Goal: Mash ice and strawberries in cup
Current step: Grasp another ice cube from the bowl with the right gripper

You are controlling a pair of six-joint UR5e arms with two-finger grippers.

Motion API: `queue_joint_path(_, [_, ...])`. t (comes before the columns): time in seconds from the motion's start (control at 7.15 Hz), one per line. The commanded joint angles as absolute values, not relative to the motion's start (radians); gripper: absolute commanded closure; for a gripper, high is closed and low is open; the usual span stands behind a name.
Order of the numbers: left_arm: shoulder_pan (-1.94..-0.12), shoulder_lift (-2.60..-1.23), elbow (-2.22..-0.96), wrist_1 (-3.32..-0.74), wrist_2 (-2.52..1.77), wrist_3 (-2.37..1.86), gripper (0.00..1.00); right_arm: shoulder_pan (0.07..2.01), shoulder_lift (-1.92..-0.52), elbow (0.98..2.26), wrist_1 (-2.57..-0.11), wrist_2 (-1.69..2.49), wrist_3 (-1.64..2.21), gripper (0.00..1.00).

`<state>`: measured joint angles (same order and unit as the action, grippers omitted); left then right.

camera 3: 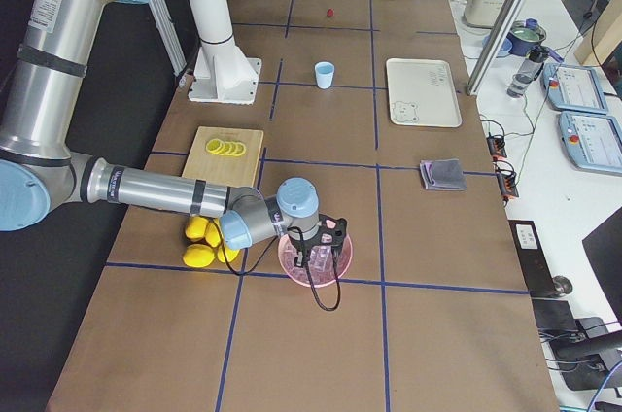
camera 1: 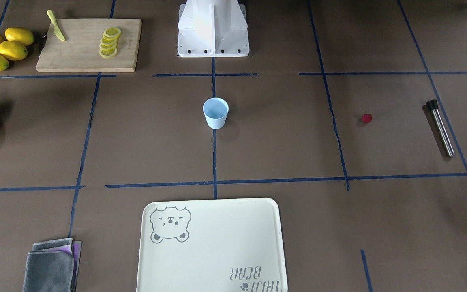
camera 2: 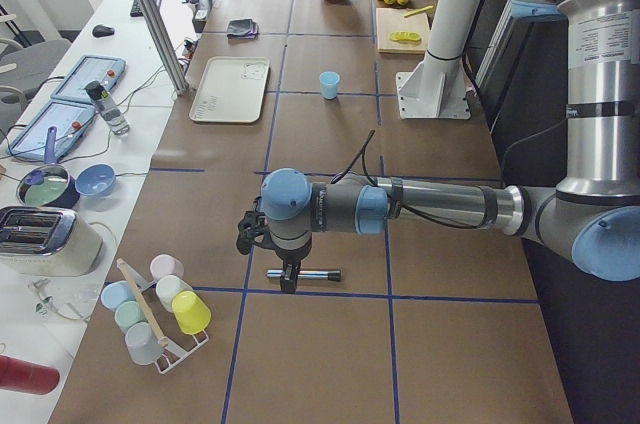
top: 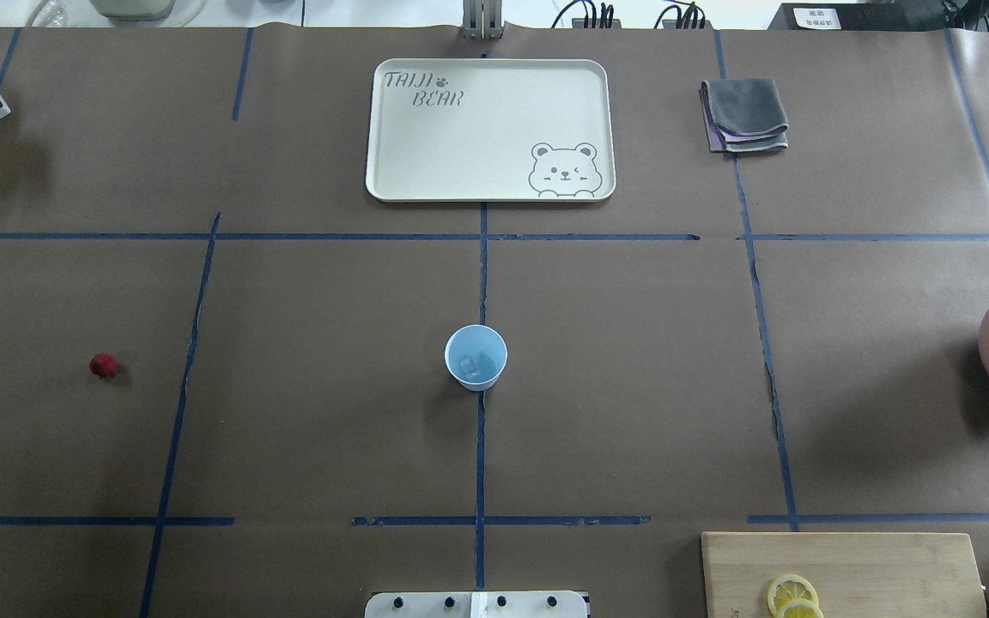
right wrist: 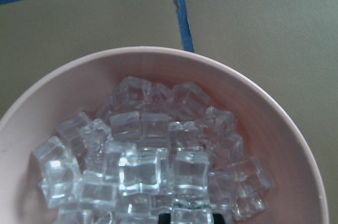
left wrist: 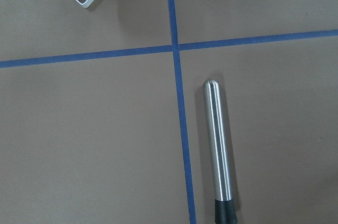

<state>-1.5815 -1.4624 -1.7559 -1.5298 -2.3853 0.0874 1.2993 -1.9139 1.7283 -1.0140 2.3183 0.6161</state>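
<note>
The light blue cup stands upright at the table's middle with one piece of ice in it. The strawberry lies alone on the paper, far to my left of the cup. My left gripper hangs just over a steel muddler; I cannot tell its state. My right gripper reaches down into a pink bowl heaped with ice. Its dark fingertips barely show at the frame's bottom edge, either side of a cube, so I cannot tell whether they grip it.
A cream bear tray and a folded grey cloth lie at the far side. A wooden board holds lemon slices and a yellow knife, with whole lemons beside it. A rack of cups stands near the left gripper.
</note>
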Motion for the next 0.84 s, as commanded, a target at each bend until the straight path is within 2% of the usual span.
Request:
queue_joint_path(0.0, [-1.582,-1.454,-1.763,-1.529,-2.387,0.087,0.0,1.298,-1.953,1.842,-1.023,2.33,0.644,1.0])
queue_joint_path(0.42, [-1.582,-1.439,-1.779,-1.531,-2.391,0.087,0.0,1.148,-1.903,2.018,-1.023,2.347,0.961,1.0])
queue_joint_path(0.7, [-1.582,-1.439,-1.779,-1.531,-2.393,0.087,0.0,0.993,-1.736,2.06,-1.025,2.333,1.177,1.0])
